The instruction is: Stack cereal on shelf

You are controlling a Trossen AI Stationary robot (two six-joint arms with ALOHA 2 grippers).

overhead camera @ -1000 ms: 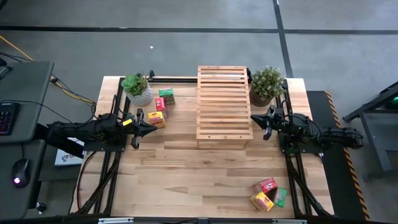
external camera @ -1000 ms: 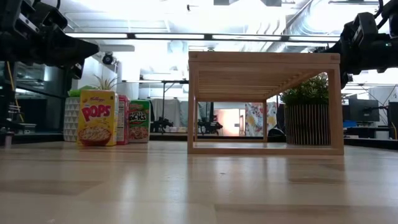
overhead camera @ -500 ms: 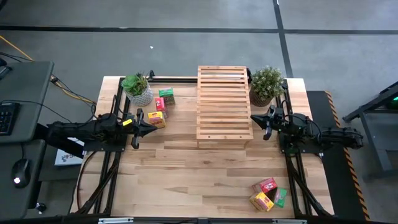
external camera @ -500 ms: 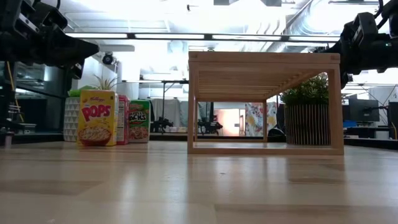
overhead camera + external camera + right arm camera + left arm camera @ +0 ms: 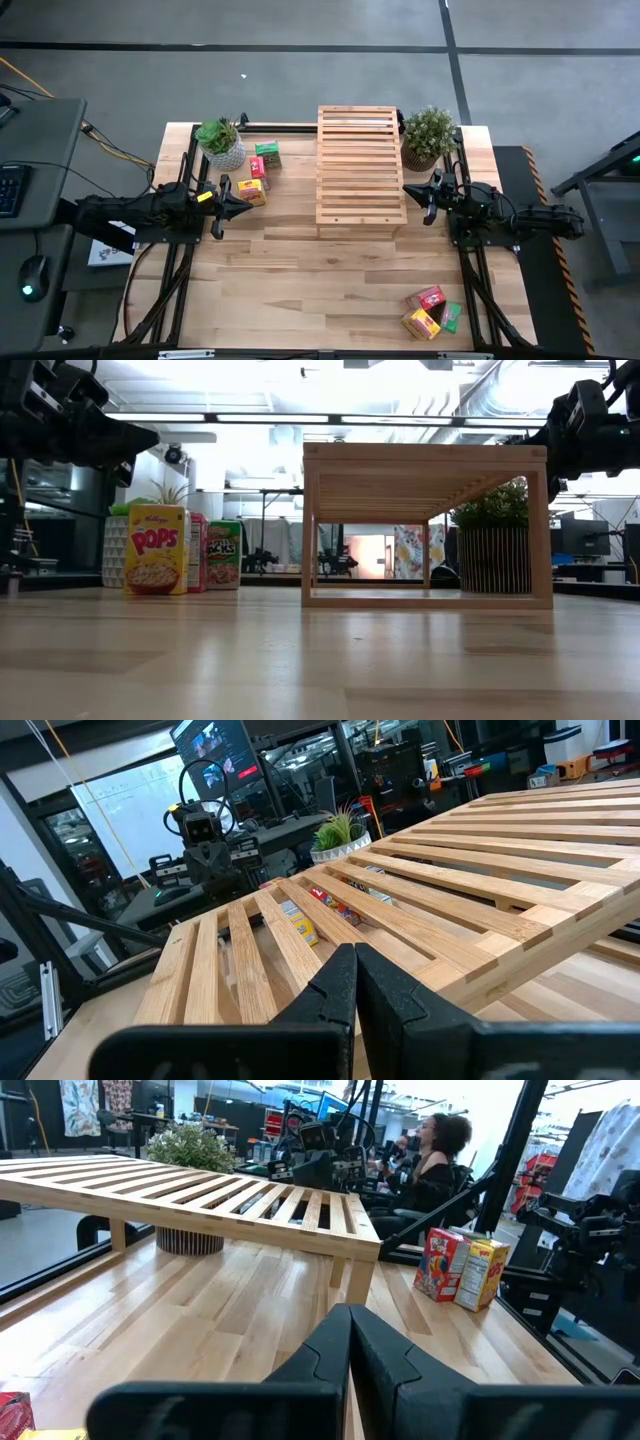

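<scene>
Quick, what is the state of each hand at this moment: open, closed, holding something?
Left hand: closed, holding nothing, beside the cereal boxes.
Right hand: closed, holding nothing, next to the shelf.

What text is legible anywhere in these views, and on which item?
"Kellogg's" and "POPS": front of the yellow cardboard cereal box, low view.
Large white lettering on the green cardboard cereal box: too blurred to read.
Narrow red cardboard cereal box between them: print unreadable.
Boxes in the high and wrist views: print too small.
</scene>
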